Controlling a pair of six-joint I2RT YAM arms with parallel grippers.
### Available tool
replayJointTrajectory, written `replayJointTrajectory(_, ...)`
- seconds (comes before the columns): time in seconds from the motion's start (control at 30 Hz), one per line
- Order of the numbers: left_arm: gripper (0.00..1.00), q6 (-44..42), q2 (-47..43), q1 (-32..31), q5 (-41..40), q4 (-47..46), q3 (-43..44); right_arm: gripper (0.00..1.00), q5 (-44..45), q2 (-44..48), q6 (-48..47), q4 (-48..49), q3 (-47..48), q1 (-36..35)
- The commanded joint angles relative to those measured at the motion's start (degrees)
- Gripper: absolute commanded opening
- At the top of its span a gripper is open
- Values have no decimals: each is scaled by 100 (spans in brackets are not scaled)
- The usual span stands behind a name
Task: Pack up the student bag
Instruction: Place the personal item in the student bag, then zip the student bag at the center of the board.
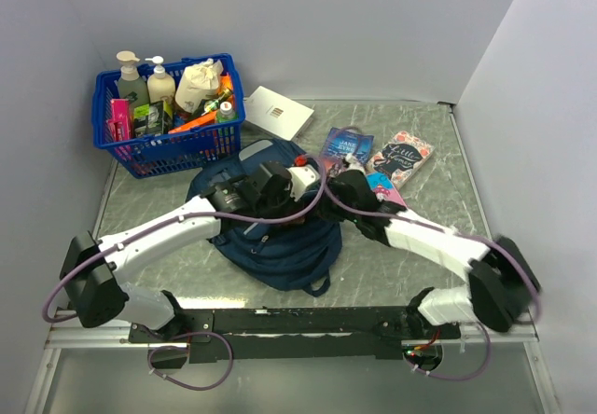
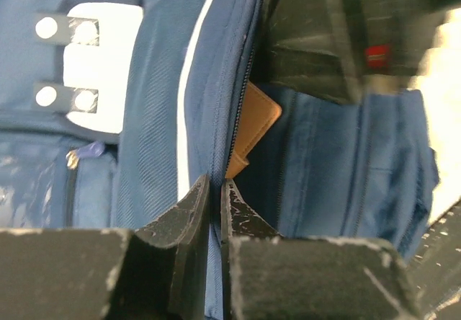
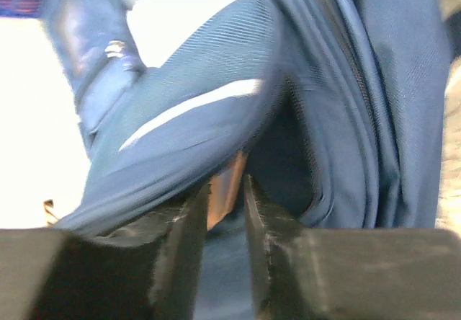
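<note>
Partly done: brown wallet point(image 2: 252, 129) sits in student bag point(image 1: 280, 251). Left gripper point(image 2: 216, 190) pinches its zip edge; right gripper point(image 3: 227, 190) slightly parted, apparently empty. Books point(image 1: 402, 156) far right not yet packed.

Far left on the grey marble-patterned table point(image 1: 420, 246): a blue plastic basket point(image 1: 177, 155), crammed with two pale pump bottles point(image 1: 131, 78) at the back, a white pouch point(image 1: 198, 86), a pink pack point(image 1: 119, 120) and orange tubes point(image 1: 191, 123). Just right of it, lying flat, a white booklet point(image 1: 277, 113). Further right, side by side, a blue-covered paperback point(image 1: 347, 144) and a dark floral paperback point(image 1: 401, 156).
</note>
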State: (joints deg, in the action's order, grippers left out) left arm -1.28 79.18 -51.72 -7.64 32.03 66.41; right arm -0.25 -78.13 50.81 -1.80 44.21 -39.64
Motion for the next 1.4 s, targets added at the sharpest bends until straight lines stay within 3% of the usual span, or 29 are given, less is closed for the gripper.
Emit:
replayJointTrajectory(0.0,29,-241,220,-13,614,-295,652,44,684,1456,-641,277,-349,-263)
replayJointTrajectory(0.17,56,-57,142,495,1483,-119,1031,51,1237,2371,-993,-547,-509,-929)
replayJointTrajectory(0.2,69,-22,81,645,1676,-83,1127,51,1308,2442,-1046,-619,-501,-1027)
replayJointTrajectory(0.3,76,-161,-121,1312,2406,118,1128,51,1265,2469,-1310,-873,-265,-1405)
replayJointTrajectory(0.37,77,-740,-253,1892,3219,477,1032,51,1116,2128,-1546,-1093,16,-1573)
replayJointTrajectory(0.43,79,-1571,-481,2305,3513,786,760,50,1054,1515,-1713,-1725,762,-1889)
replayJointTrajectory(0.6,81,-2815,-1123,2474,3322,963,-600,51,852,238,-2162,-2737,2317,-2390)
replayJointTrajectory(0.77,81,-3676,-1361,2518,3900,1085,-1358,55,754,-493,-2102,-3115,2681,-2514)
replayJointTrajectory(0.87,86,-4160,-1326,2518,4042,1209,-1534,55,1062,-125,-1865,-2888,2304,-2523)
replayJointTrajectory(1.13,85,-4750,-1177,2518,3822,1007,-1596,57,1361,1782,-1346,-2044,643,-2259)
replayJointTrajectory(1.37,86,-5514,-1149,2483,4139,964,-1807,57,887,2820,-1073,-1885,-236,-1548)
